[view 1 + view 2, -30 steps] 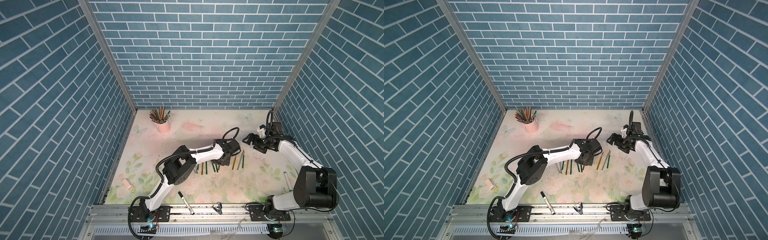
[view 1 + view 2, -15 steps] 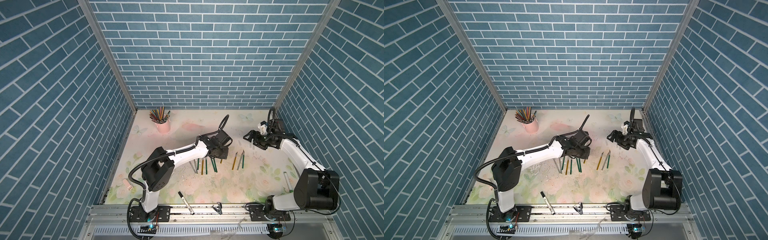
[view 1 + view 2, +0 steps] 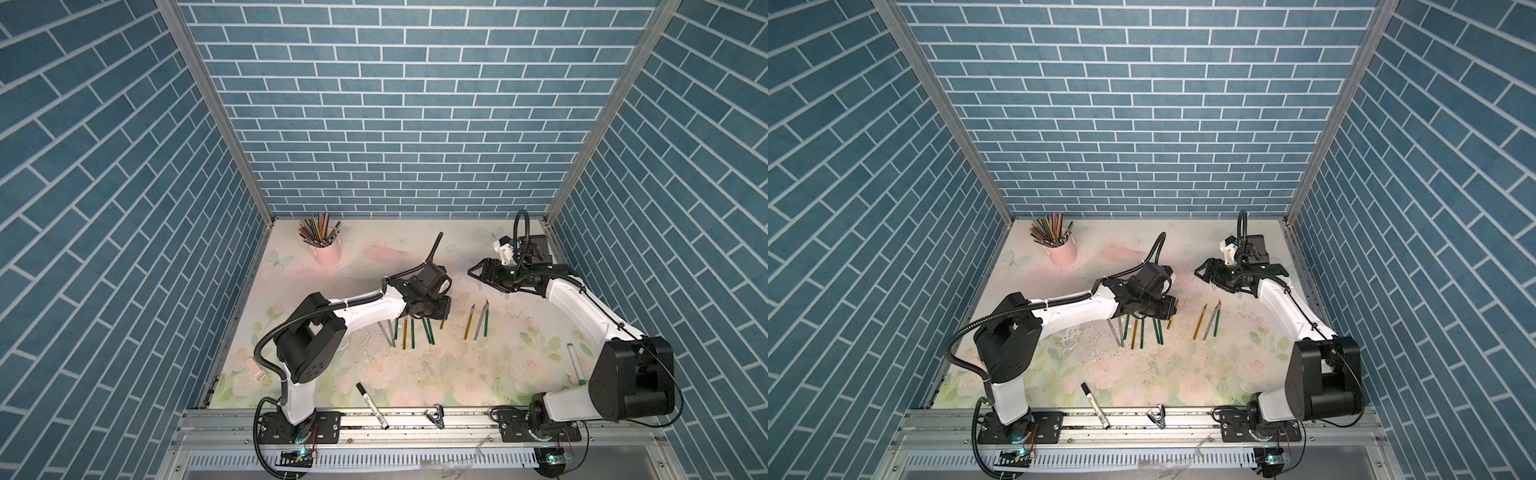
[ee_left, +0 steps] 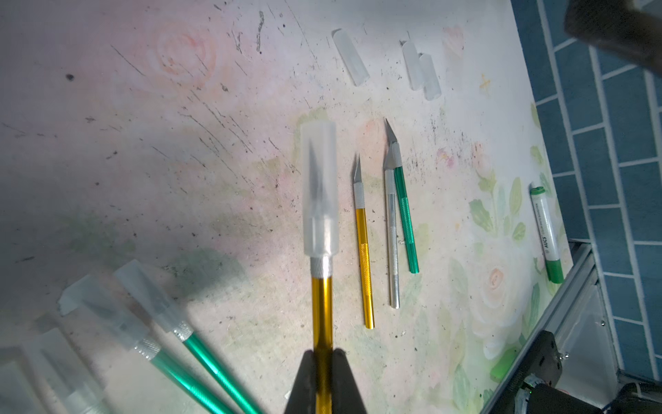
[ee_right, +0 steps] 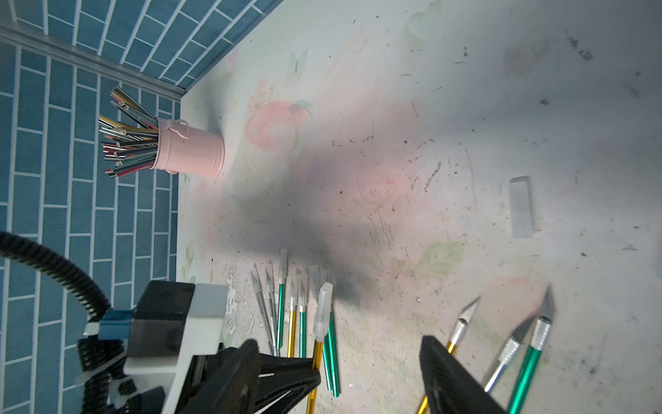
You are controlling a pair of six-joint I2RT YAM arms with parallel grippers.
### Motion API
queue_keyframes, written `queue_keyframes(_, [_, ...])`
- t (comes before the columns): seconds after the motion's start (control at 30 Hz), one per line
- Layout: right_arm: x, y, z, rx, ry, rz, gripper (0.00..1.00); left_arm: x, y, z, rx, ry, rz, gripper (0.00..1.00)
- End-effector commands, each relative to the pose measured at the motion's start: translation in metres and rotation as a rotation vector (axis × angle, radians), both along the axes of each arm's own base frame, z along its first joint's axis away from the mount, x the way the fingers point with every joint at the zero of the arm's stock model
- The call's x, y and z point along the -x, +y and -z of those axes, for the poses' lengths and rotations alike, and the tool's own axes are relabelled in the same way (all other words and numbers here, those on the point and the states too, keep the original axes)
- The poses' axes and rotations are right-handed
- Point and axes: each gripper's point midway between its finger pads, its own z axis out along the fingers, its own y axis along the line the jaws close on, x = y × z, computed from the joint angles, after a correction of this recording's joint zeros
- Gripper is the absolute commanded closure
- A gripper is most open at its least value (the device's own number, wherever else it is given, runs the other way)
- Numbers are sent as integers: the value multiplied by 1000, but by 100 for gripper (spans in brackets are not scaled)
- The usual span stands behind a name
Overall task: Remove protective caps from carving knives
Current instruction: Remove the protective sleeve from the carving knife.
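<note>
The left gripper [image 4: 322, 356] is clamped on the gold handle of a carving knife [image 4: 321, 304] held over the middle of the worktop [image 3: 457, 374], its protective cap [image 4: 318, 190] covering the blade. More capped knives [image 5: 283, 304] lie in a row beneath. Three bare knives [image 4: 392, 243] lie nearer the right edge, with three loose caps [image 4: 351, 57] beyond their tips. The right gripper [image 3: 476, 269] hovers there, jaws apart and empty

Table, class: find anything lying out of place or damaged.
The black-capped marker lies askew across the front edge of the table, its end on the metal rail. The floral surface is scratched and flaking beside the capped knives.
</note>
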Motion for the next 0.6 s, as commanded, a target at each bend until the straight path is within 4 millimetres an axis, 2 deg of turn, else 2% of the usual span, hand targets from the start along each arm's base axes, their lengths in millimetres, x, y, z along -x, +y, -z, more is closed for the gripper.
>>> queue_keyframes(0.0, [-10,8,-5,-18,-5,22,31,-8,1,-15,40,-28,-22,97])
queue_keyframes(0.37, [-11,36,6,-10,29,-4,42,-10,5,-12,15,-33,-39,98])
queue_keyframes(0.57, [-11,44,14,12,55,-7,48,-11,6,-10,6,-32,-44,97])
